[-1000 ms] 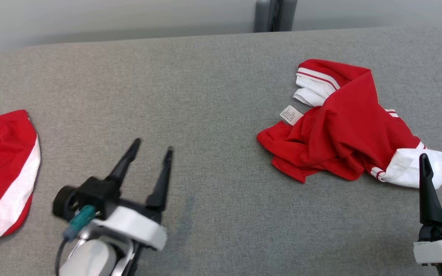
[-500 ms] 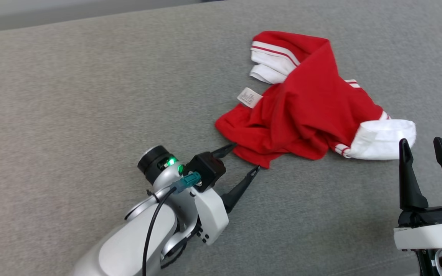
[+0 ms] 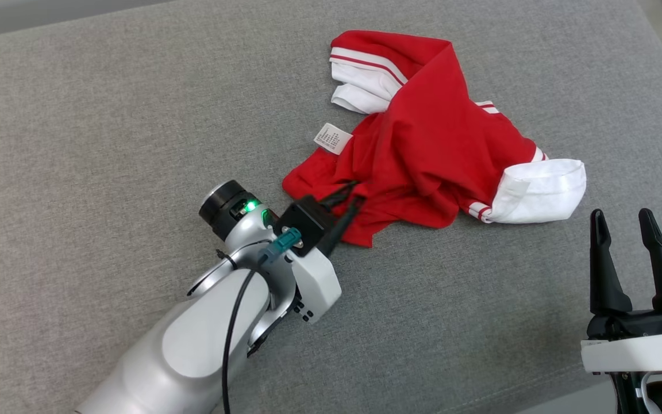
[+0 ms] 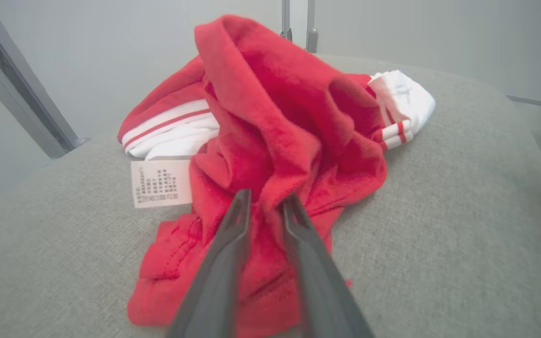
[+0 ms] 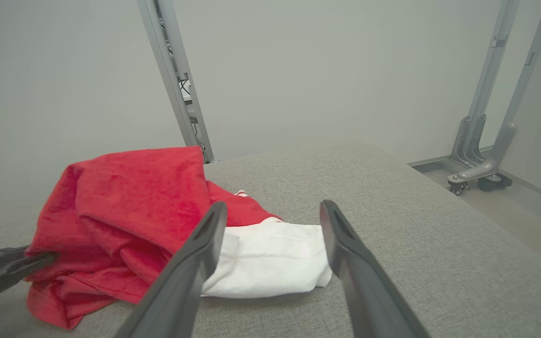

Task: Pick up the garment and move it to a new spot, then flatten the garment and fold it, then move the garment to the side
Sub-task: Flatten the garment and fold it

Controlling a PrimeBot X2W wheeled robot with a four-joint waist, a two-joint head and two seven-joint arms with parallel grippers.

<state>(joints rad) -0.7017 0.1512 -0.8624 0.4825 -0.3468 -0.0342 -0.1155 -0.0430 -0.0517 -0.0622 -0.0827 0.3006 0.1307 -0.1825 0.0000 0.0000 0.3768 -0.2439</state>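
Here we are on the grey tabletop (image 3: 107, 115), and the garment (image 3: 423, 155) lies crumpled toward its far right part: red cloth in a loose heap. 1 white cuff (image 3: 543, 190) sticks out on the right. A white band with red stripes (image 3: 365, 80) shows at the far end. A white care label (image 3: 332, 138) pokes out on the heap's left edge, printed side up.

The left arm (image 3: 193, 345) reaches in from the lower left, a green light (image 3: 249, 206) glowing on its wrist. The left jaws are narrow, right at the garment's near-left edge. Look along them in the left wrist view: the 2 dark fingers (image 4: 223, 263) stand close together, with a raised fold of red cloth pinched between the tips. The rest of the garment sits on the tabletop, the label just left of the pinch.

Over at the lower right, the right jaws stand wide apart with nothing between them, and their fingers (image 3: 601, 270) point up the head view. They hover near the white cuff but clear of it. Beyond the tabletop's far right corner, a grey metal stand (image 5: 482, 141) on castors sits on the floor.
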